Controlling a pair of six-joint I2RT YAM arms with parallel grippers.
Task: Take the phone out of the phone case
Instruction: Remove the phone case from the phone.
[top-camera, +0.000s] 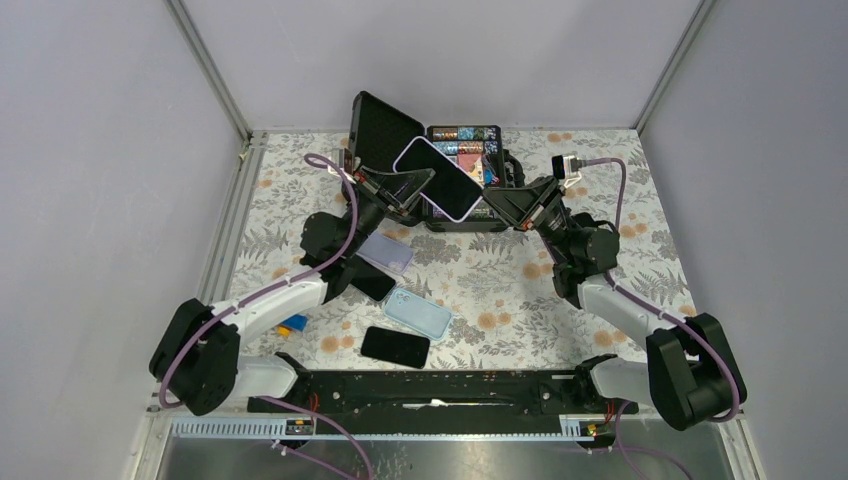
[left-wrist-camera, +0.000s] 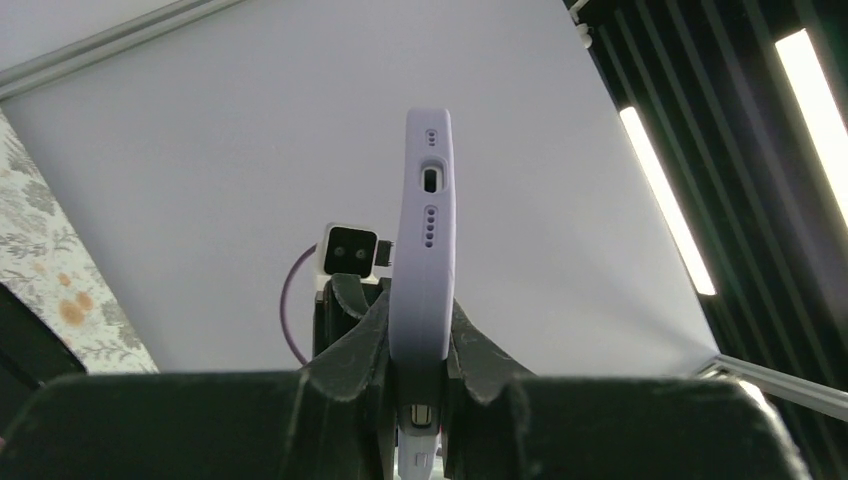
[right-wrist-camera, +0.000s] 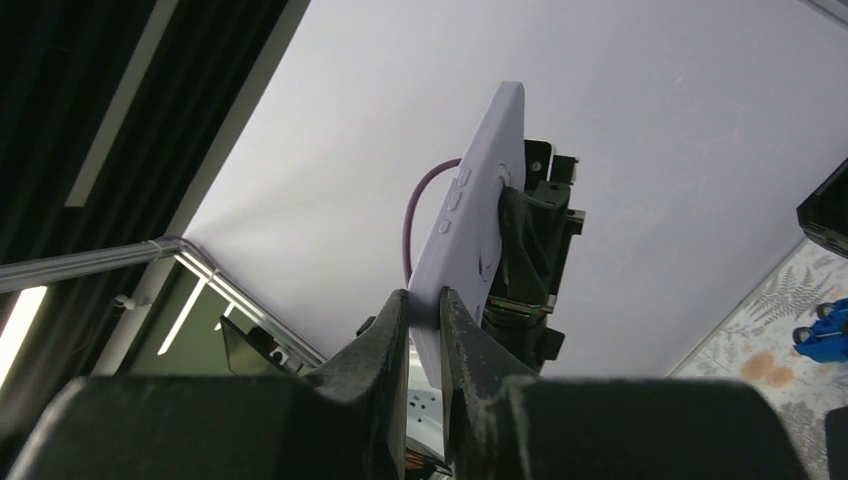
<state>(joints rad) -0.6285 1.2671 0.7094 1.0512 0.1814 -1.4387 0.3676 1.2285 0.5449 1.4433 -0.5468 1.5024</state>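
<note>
The phone (top-camera: 437, 178), inside its lilac phone case (left-wrist-camera: 423, 250), hangs in the air over the far side of the bench (top-camera: 480, 290) — left end effector (top-camera: 403, 190) clenched on one end as anchor, right end effector (right-wrist-camera: 425, 310) pinching the other (likely to peel the case).

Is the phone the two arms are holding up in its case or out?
In, it seems: the lilac case rims the phone all round in the top view. Left gripper and right gripper both clamp it.
</note>
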